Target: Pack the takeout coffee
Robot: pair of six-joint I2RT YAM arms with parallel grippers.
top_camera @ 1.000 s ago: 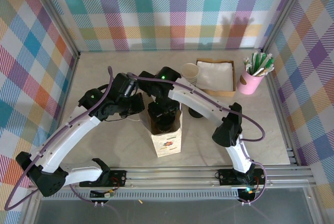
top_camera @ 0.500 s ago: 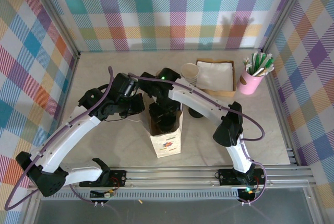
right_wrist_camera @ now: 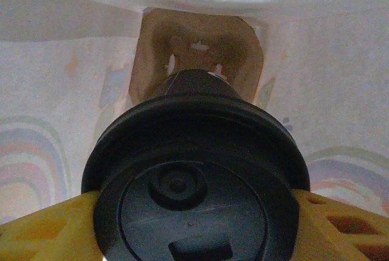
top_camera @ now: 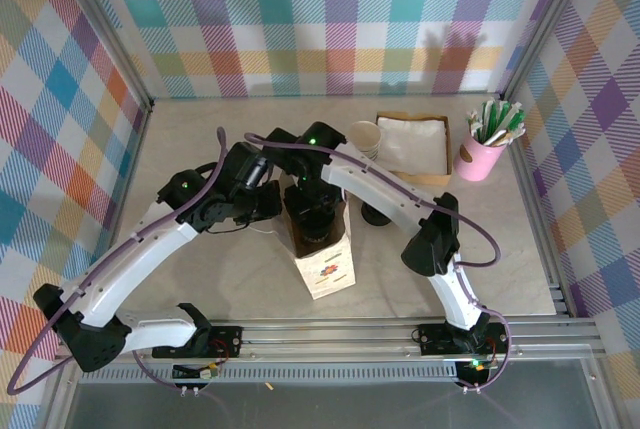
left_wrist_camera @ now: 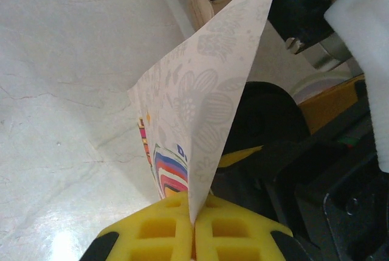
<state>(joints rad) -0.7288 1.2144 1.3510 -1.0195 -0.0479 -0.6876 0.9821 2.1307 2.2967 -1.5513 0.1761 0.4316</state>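
Note:
A white paper bag with a rainbow print stands at mid-table. My left gripper is shut on the bag's left rim. In the left wrist view its yellow pads pinch the thin paper wall. My right gripper reaches down into the bag's mouth. The right wrist view shows the takeout coffee's black lid and dark side held between yellow fingers. Right gripper is shut on the cup, above the bag's brown bottom.
A stack of white-rimmed cups stands behind the bag, next to a brown box of napkins. A pink cup of sticks is at the far right. A low stack of black lids lies right of the bag.
The right gripper has shifted slightly toward the far side. The bag has turned a little and now leans. The right gripper stays in the bag's mouth with the cup.

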